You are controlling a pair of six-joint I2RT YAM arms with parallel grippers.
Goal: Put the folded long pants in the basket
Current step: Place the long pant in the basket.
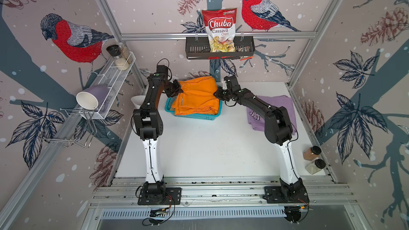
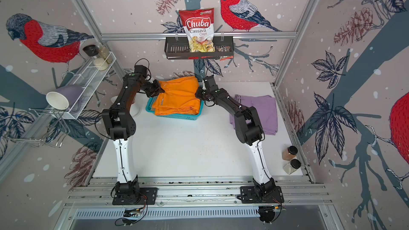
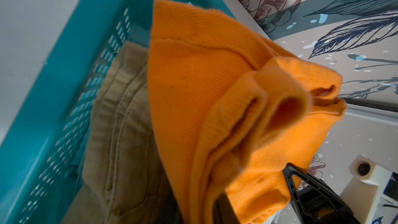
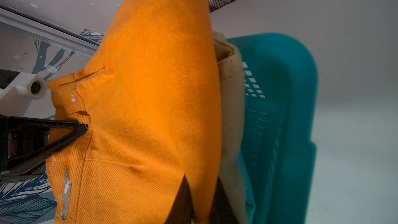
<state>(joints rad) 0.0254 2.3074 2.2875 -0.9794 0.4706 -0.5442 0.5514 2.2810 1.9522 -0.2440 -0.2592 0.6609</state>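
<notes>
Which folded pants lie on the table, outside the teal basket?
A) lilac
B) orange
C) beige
A: in a top view the lilac pants lie on the table, apart from the basket; the orange pants are over the basket, and the left wrist view shows the beige pants inside it.

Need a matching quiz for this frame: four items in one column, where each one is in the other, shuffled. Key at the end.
Items
1. orange pants
2. beige pants
3. lilac pants
4. chips bag

Places
a. in the black tray on the wall
b. on the table, partly under the right arm
c. in the basket, under another pair
d. held by the left gripper and right gripper, over the basket

Pairs: 1-d, 2-c, 3-b, 4-a
</notes>
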